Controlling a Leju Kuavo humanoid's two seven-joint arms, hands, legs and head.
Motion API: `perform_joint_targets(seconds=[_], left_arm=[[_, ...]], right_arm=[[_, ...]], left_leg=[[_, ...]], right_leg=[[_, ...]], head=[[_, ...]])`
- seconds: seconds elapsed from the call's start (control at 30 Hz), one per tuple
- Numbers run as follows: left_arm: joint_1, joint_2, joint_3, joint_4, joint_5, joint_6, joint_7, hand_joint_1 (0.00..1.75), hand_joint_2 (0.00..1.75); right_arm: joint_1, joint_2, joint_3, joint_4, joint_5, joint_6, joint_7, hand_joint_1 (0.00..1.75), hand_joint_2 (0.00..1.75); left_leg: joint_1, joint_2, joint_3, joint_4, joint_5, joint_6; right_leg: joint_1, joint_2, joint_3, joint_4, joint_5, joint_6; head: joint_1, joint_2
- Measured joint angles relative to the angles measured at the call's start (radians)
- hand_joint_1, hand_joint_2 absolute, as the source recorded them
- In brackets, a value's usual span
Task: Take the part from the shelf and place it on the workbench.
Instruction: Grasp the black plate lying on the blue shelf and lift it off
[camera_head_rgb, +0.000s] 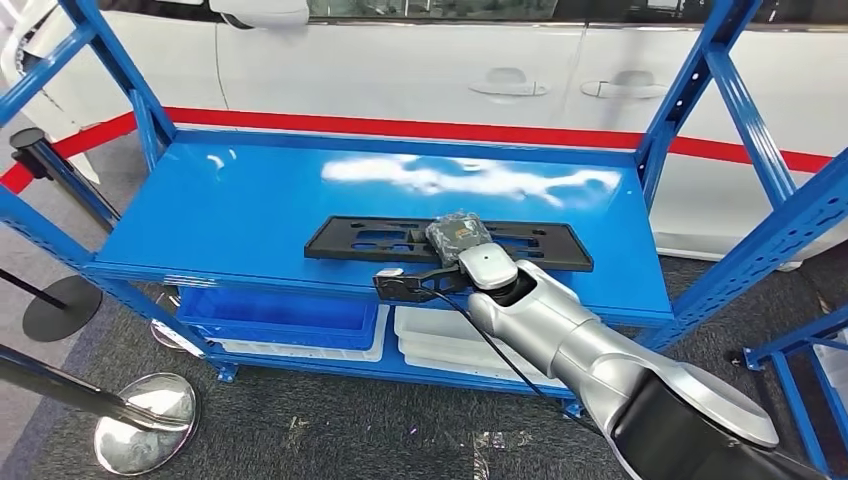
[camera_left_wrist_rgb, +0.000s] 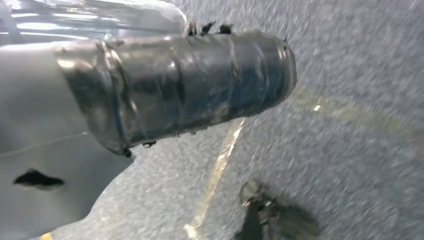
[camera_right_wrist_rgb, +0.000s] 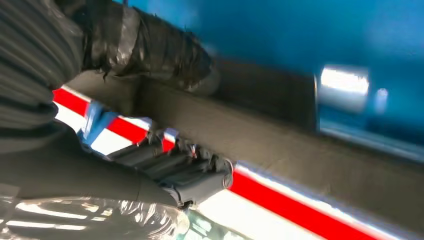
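A flat black part (camera_head_rgb: 400, 240), long and slotted, lies along the front of the blue shelf (camera_head_rgb: 240, 210). My right hand (camera_head_rgb: 458, 238) sits over the part's middle, wrapped in dark tape. In the right wrist view the thumb (camera_right_wrist_rgb: 150, 50) presses one face of the part (camera_right_wrist_rgb: 300, 145) and the fingers (camera_right_wrist_rgb: 185, 175) curl on the other, so the hand grips it. My left hand's taped thumb (camera_left_wrist_rgb: 180, 85) sticks out straight over grey floor, holding nothing.
A white car with a red barrier belt in front of it stands right behind the shelf. Blue uprights (camera_head_rgb: 700, 90) frame the shelf's ends. A blue bin (camera_head_rgb: 280, 315) and white trays (camera_head_rgb: 440, 345) fill the lower level. Chrome post bases (camera_head_rgb: 145, 420) stand at the left.
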Motion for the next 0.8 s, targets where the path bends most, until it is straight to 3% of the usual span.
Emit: perform_joint_targets(seconds=[0.07, 0.1, 0.13, 0.2, 0.23, 0.27, 0.3, 0.37, 0.4, 0.47, 0.6, 0.8], left_arm=[[-0.002, 0.003, 0.001, 0.000, 0.006, 0.001, -0.009, 0.00, 0.00], [-0.003, 0.003, 0.003, 0.000, 0.010, 0.000, -0.012, 0.00, 0.00], [-0.003, 0.004, 0.005, 0.000, 0.013, -0.003, -0.015, 0.00, 0.00], [-0.003, 0.007, 0.010, -0.001, 0.016, -0.007, -0.017, 0.00, 0.00], [-0.004, 0.010, 0.012, -0.002, 0.017, -0.009, -0.018, 0.00, 0.00], [-0.005, 0.012, 0.014, -0.004, 0.017, -0.010, -0.019, 0.00, 0.00], [-0.006, 0.013, 0.015, -0.005, 0.018, -0.010, -0.020, 0.00, 0.00], [-0.006, 0.010, 0.015, -0.005, 0.018, -0.012, -0.022, 0.00, 0.00], [-0.006, 0.010, 0.016, -0.005, 0.018, -0.012, -0.022, 0.00, 0.00], [-0.006, 0.013, 0.016, -0.005, 0.019, -0.012, -0.023, 0.00, 0.00], [-0.005, 0.015, 0.016, -0.005, 0.019, -0.015, -0.024, 0.00, 0.00], [-0.004, 0.015, 0.017, -0.005, 0.010, -0.024, -0.024, 0.00, 0.00]], right_arm=[[0.002, 0.000, 0.000, 0.001, -0.002, 0.001, -0.003, 1.75, 1.75], [0.006, 0.000, 0.000, 0.001, -0.003, 0.001, -0.006, 1.75, 1.75], [0.008, 0.000, 0.000, 0.001, -0.003, 0.001, -0.009, 1.75, 1.75], [0.009, 0.000, 0.000, 0.001, -0.003, 0.000, -0.016, 1.75, 1.75], [0.009, 0.002, 0.000, 0.001, -0.003, -0.001, -0.018, 1.75, 1.75], [0.010, 0.003, 0.000, 0.000, -0.003, -0.002, -0.020, 1.75, 1.75], [0.010, 0.005, 0.000, 0.000, -0.002, -0.003, -0.020, 1.75, 1.75], [0.006, 0.009, 0.000, -0.001, -0.001, -0.004, -0.021, 1.75, 1.75], [0.003, 0.012, 0.000, -0.001, 0.000, -0.004, -0.021, 1.75, 1.75], [0.001, 0.016, 0.000, -0.001, 0.000, -0.004, -0.020, 1.75, 1.75], [0.000, 0.017, 0.000, -0.001, 0.001, -0.008, -0.021, 1.75, 1.75], [-0.002, 0.016, 0.000, -0.018, 0.056, -0.105, -0.024, 1.75, 1.75]], left_leg=[[0.014, 0.000, 0.009, -0.005, -0.003, -0.009], [0.023, -0.001, 0.012, -0.001, -0.009, -0.018], [0.034, -0.003, 0.014, 0.007, -0.017, -0.031], [0.058, -0.007, 0.010, 0.042, -0.046, -0.066], [0.068, -0.009, 0.004, 0.065, -0.064, -0.086], [0.075, -0.010, 0.000, 0.078, -0.078, -0.102], [0.080, -0.011, 0.000, 0.085, -0.088, -0.114], [0.086, -0.011, 0.011, 0.070, -0.092, -0.113], [0.087, -0.010, 0.016, 0.064, -0.091, -0.109], [0.085, -0.009, 0.019, 0.053, -0.083, -0.110], [0.084, -0.010, 0.018, 0.042, -0.067, -0.142], [0.083, -0.010, 0.016, 0.044, -0.068, -0.146]], right_leg=[[-0.016, 0.000, -0.064, 0.116, -0.039, 0.016], [-0.026, -0.001, -0.083, 0.144, -0.039, 0.026], [-0.038, -0.003, -0.085, 0.136, -0.020, 0.039], [-0.061, -0.008, -0.045, 0.045, 0.035, 0.072], [-0.065, -0.007, -0.025, 0.004, 0.048, 0.081], [-0.063, -0.004, -0.010, -0.018, 0.048, 0.078], [-0.059, 0.000, -0.003, -0.025, 0.040, 0.067], [-0.052, 0.006, 0.005, -0.031, 0.042, 0.038], [-0.052, 0.008, 0.005, -0.035, 0.045, 0.032], [-0.051, 0.011, 0.002, -0.035, 0.046, 0.028], [-0.050, 0.011, -0.003, -0.033, 0.048, 0.025], [-0.046, 0.011, 0.001, -0.039, 0.049, 0.025]], head=[[0.002, 0.000], [0.001, 0.000], [0.002, 0.000], [0.004, 0.000], [0.007, 0.000], [0.007, 0.000], [0.005, 0.000], [-0.004, 0.000], [-0.008, 0.000], [-0.012, 0.000], [-0.012, 0.000], [-0.016, 0.000]])
